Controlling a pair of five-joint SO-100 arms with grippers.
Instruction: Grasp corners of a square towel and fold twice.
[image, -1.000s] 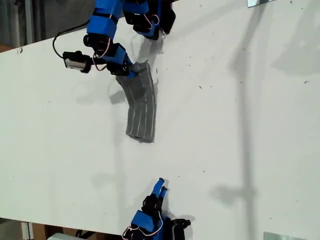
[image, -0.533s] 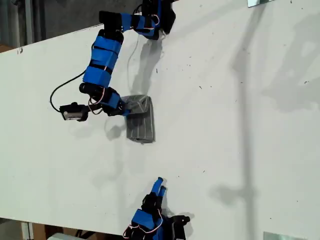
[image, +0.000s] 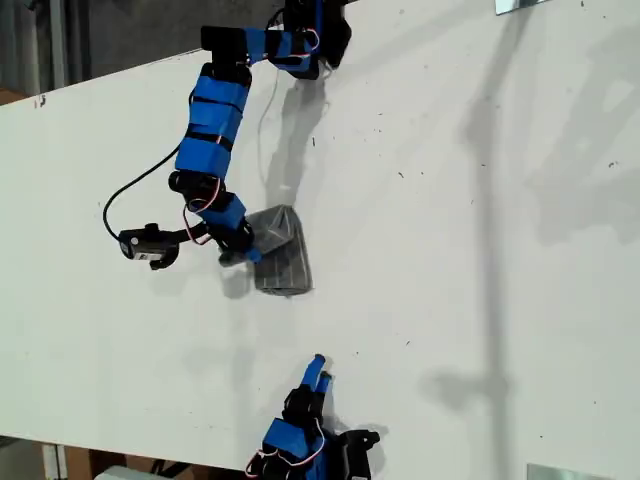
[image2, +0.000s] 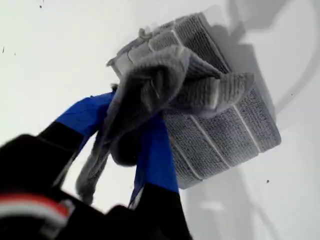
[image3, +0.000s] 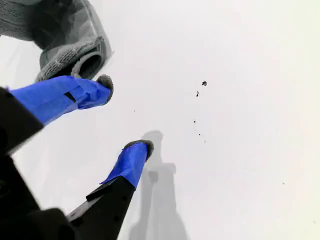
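My first gripper (image2: 131, 145) is pinching a bunched end of the towel (image: 278, 255) between its blue fingers (image2: 157, 160), holding that end just above the folded stack, which is lying on the white table (image: 450, 200) a little towards the exterior view's left of centre. My second gripper (image3: 122, 117) is sitting spread and empty near the exterior view's bottom edge, well apart from the cloth in that view, though a rolled edge is showing close to one of its fingertips in its own wrist view. The risk, as I judge it, is that the pinched end is a crumpled wad rather than clean corners (image2: 235, 82), so letting go here may be leaving a lumpy, skewed top layer; dragging while clamped could also be pulling the layers below out of line. The folded towel is reading as a short rectangle, its long axis and white stripes running roughly from the exterior view's top towards its bottom, tilted slightly.
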